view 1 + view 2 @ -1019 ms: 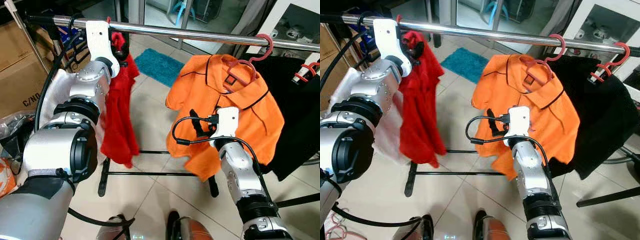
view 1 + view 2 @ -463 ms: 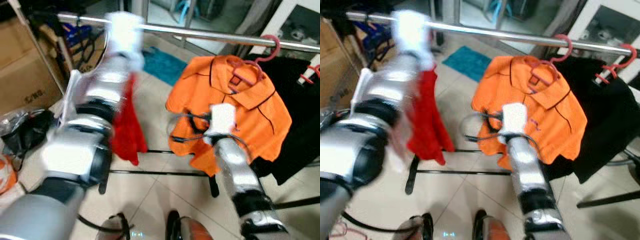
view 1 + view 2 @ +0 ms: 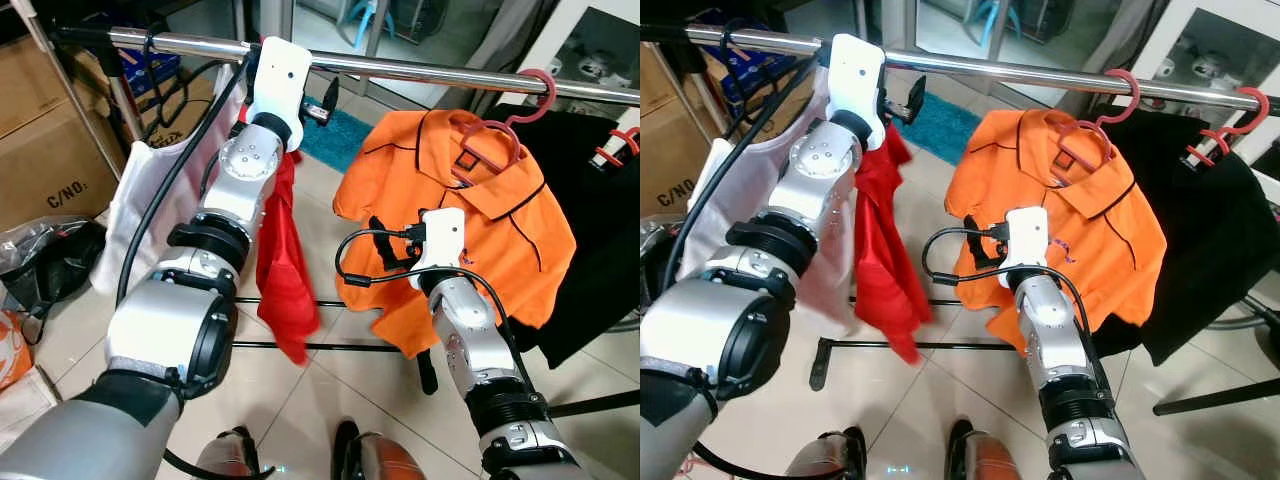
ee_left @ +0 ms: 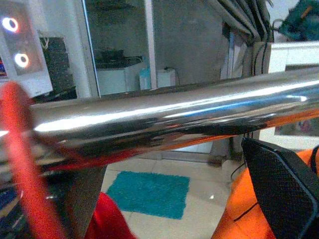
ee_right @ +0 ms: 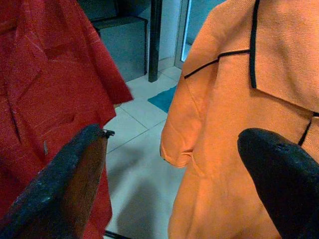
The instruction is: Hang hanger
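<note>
One left gripper (image 3: 318, 100) at the rail (image 3: 420, 70) – grip unclear; right gripper (image 5: 174, 164) gapes empty – red shirt (image 3: 285, 280) hangs.

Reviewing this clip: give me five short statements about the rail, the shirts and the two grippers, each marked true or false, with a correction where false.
1. The left gripper is raised to the metal rail. True.
2. The orange shirt lies on the floor. False: it hangs from the rail on a red hanger.
3. The right gripper is open with nothing between its fingers. True.
4. The red shirt hangs to the robot's right of the orange shirt. False: it hangs to its left, below the left gripper.
5. A blue rug lies on the floor beyond the rail. True.
</note>
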### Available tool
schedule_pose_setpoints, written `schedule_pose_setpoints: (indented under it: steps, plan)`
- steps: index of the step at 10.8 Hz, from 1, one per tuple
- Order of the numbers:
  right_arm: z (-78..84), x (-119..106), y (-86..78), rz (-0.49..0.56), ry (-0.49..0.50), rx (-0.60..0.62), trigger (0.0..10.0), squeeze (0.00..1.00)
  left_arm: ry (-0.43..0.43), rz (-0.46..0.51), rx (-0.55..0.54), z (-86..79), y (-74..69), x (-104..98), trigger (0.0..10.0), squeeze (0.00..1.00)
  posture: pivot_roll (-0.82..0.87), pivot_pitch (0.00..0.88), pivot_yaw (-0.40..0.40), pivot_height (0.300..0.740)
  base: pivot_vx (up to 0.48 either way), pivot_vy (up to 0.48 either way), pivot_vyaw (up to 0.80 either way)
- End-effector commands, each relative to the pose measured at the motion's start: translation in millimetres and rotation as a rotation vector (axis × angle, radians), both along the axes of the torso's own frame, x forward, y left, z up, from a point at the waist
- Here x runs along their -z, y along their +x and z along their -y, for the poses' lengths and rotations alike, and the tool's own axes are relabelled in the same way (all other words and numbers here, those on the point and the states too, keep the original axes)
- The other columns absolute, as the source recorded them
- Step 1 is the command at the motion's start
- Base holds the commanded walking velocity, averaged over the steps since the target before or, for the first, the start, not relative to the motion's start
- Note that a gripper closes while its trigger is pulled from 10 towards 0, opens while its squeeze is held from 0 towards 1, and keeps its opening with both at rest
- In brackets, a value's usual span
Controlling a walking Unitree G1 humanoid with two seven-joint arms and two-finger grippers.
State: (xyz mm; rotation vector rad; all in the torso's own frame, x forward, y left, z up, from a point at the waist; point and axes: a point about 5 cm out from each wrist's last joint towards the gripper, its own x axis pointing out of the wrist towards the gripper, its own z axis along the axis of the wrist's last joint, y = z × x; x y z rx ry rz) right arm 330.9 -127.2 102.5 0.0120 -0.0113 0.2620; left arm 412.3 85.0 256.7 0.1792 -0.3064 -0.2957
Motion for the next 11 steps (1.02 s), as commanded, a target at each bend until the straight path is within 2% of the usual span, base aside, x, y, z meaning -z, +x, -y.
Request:
schedule_pose_setpoints:
  steps: [1, 2, 4, 7, 9, 10, 11]
  plan:
    - [1.6, 4.6, -0.8, -0.02, 0.001, 0.001, 10.0, 0.0, -0.075, -0.091, -0.011, 1.6, -1.2, 18.8, 10.0, 1.0, -0.09, 0.165, -0.106, 0.74, 0.0, 0.0, 0.0]
    - [0.8, 5.0, -0.5, -0.023, 0.001, -0.003, 10.0, 0.0, -0.138, -0.107, -0.04, -0.8, -2.9, 24.3, 10.0, 1.0, -0.09, 0.166, -0.106, 0.74, 0.0, 0.0, 0.0]
    - [0.0, 5.2, 0.0, -0.025, 0.0, -0.009, 10.0, 0.0, -0.123, -0.016, -0.129, -6.1, -8.4, 23.5, 10.0, 1.0, -0.09, 0.166, -0.11, 0.74, 0.0, 0.0, 0.0]
    - [-1.4, 3.7, 2.9, -0.024, -0.004, -0.023, 10.0, 0.0, -0.128, -0.019, -0.116, 4.5, -17.0, 29.5, 10.0, 1.0, -0.07, 0.163, -0.122, 0.74, 0.0, 0.0, 0.0]
    - [-3.7, 2.7, 4.4, -0.022, -0.005, -0.029, 10.0, 0.0, -0.112, 0.076, -0.073, 15.5, -28.7, 15.6, 10.0, 1.0, -0.06, 0.16, -0.115, 0.74, 0.0, 0.0, 0.0]
    - [-3.9, 2.4, 4.6, -0.018, -0.001, -0.026, 10.0, 0.0, -0.11, 0.104, -0.028, 21.5, -36.9, 13.3, 10.0, 0.0, -0.05, 0.162, -0.106, 0.74, 0.0, 0.0, 0.0]
    - [-2.8, 2.3, 4.6, -0.015, 0.003, -0.02, 10.0, 0.0, -0.098, 0.119, -0.013, 23.8, -44.4, 13.2, 10.0, 0.0, -0.04, 0.16, -0.104, 0.74, 0.0, 0.0, 0.0]
